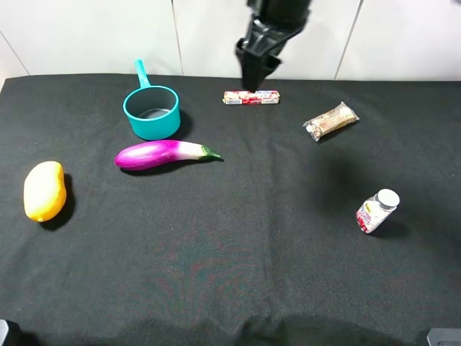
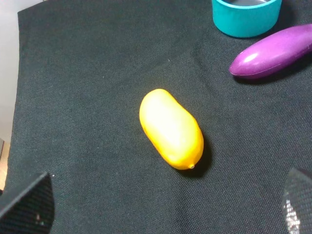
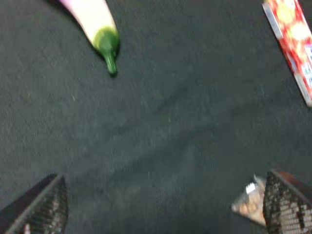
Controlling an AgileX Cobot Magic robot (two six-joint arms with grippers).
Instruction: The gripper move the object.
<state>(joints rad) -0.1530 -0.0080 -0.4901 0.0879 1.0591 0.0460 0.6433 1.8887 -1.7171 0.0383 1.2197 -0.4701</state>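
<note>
Eggplant (image 1: 164,154) lies beside the teal pot (image 1: 152,112), well apart from the raised right tool (image 1: 256,72), fingers spread, empty.

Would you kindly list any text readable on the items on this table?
None can be read.
Red snack bar: printed wrapper, lettering too small and blurred.
Small bottle: red label, print illegible.
Clear snack packet: no legible text.

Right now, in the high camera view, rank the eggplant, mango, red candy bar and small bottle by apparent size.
1. Eggplant, longest.
2. Mango.
3. Red candy bar and small bottle: too close to rank, since the bottle lies nearer the camera.
</note>
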